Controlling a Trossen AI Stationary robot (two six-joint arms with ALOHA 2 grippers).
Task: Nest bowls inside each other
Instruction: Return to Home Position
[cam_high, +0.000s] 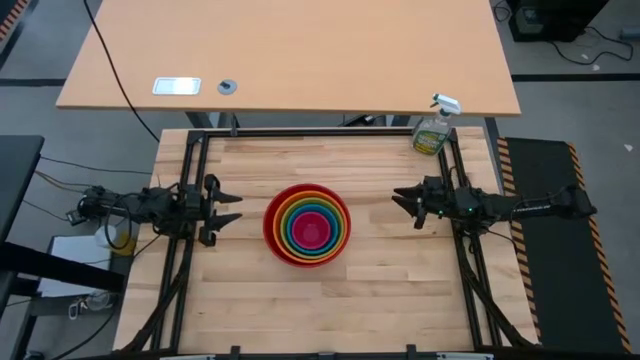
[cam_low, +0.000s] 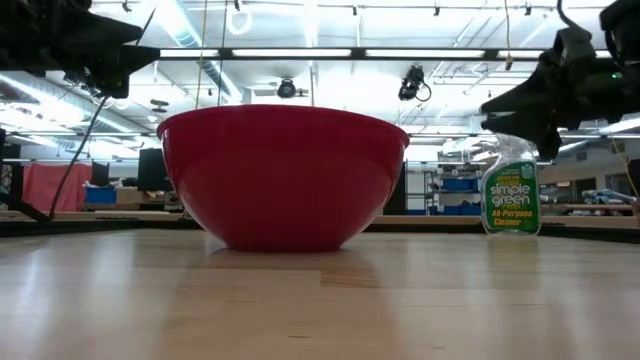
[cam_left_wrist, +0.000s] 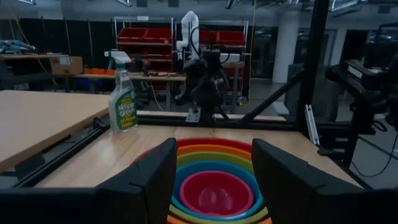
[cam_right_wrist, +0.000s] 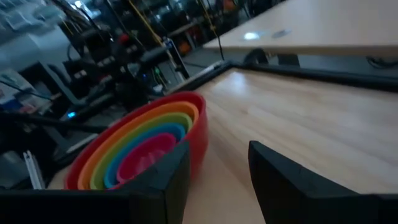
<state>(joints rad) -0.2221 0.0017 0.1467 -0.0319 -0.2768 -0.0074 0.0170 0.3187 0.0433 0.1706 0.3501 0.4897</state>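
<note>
1. Since all five bowls sit one inside another, the nested stack (cam_high: 307, 224) stands mouth-up at the middle of the wooden table (cam_high: 400, 300). The nesting appears complete.
2. Order from the outside inward: red bowl (cam_low: 285, 175), orange bowl (cam_left_wrist: 214, 149), lime green bowl (cam_left_wrist: 214, 158), blue bowl (cam_left_wrist: 214, 167), pink bowl (cam_left_wrist: 216, 193). The rims read as concentric rings from above. Only the red wall shows at table height.
3. Left gripper (cam_high: 235, 208): raised above the table at its left side, fingers spread, holding nothing. Its wrist view looks straight into the stack between the two dark fingers.
4. Right gripper (cam_high: 400, 205): raised at the table's right side, fingers likewise spread and empty, pointing toward the stack.
5. Governing relation: the stack lies between the two grippers, directly ahead of each and touching neither. The left gripper is the nearer. Being round, the bowls have no long axis along the table, only a vertical axis of symmetry. A retreat to rest would probably be a straight pull-back away from the centre, with nothing to carry.
6. Materials: glossy, smooth, thin-walled plastic, hemispherical with a small flat foot. The red wall mirrors the ceiling lights. Such a stack would likely slide on the sealed wood if nudged.
7. Green spray bottle (cam_high: 432, 132): upright at the far right corner, well apart from the stack, with no part in the task.
</note>
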